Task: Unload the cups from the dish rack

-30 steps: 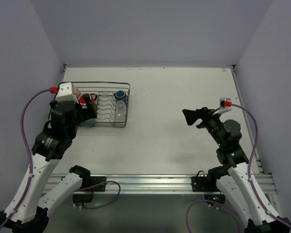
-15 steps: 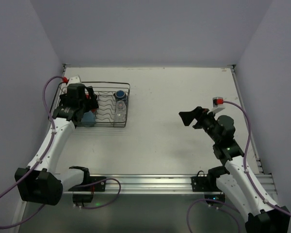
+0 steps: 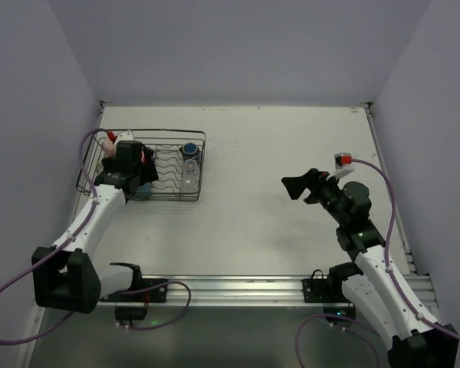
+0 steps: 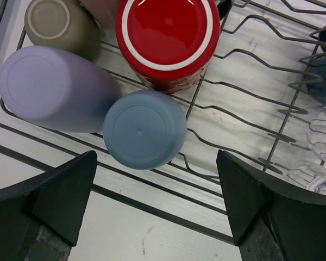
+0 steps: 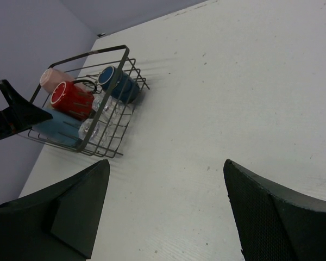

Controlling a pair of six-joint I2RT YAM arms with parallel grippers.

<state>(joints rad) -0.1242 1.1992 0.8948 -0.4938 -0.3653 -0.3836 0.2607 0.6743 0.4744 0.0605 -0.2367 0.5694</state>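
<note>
Nearest on the right, the right pincer [image 5: 165, 179] hangs over the bare counter [image 3: 276, 153], its fingers wide apart with nothing between them, well away from the dish rack [image 3: 176, 134], which sits at the far left of the counter. Over the rack's near left corner the left pincer [image 4: 155, 182] points down, fingers also spread and holding nothing, just above an upturned slate-blue cup [image 4: 145, 129]. To the left of that cup lies the lavender tumbler [image 4: 49, 87], and the two seem to touch. Just beyond them stands the red mug [image 4: 168, 32], bottom up, with the olive-brown mug [image 4: 54, 24] to its left. The pale pink cup [image 5: 50, 78] is farther back, mostly hidden. At the rack's right end a clear glass [image 3: 189, 182] lies near, and a dark blue cup [image 3: 189, 150] beyond it.
</note>
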